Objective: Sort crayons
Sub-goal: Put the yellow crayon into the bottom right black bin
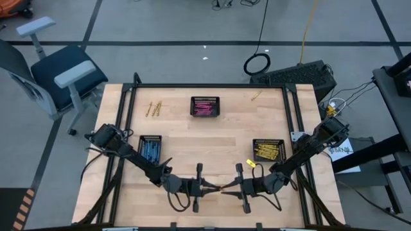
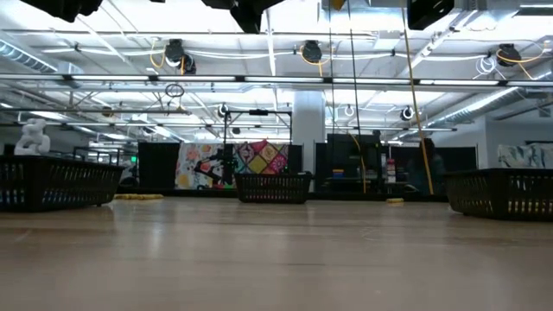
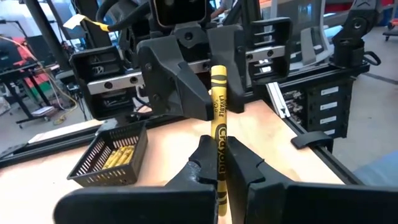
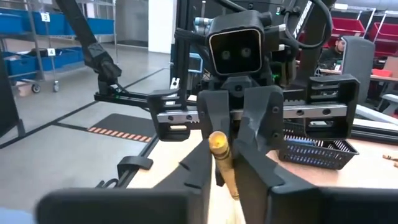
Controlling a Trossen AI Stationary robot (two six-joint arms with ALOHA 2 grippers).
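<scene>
at the near edge of the bench (image 1: 212,144) your two grippers meet tip to tip: the left gripper (image 1: 207,187) has its fingers clamped on a yellow crayon (image 3: 218,134), and the right gripper (image 1: 232,187) has its fingers closing around that crayon's other end, a handover by the look of it. most sorting looks done: blue basket (image 1: 150,148), pink basket (image 1: 205,106) and yellow basket (image 1: 268,150) are filled. you've still got loose crayons (image 1: 154,108) at the far left and one by the far right edge (image 1: 256,96).

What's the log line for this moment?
phase: handover above table's near edge | left end effector: shut on yellow crayon | right end effector: closing on its other end
</scene>
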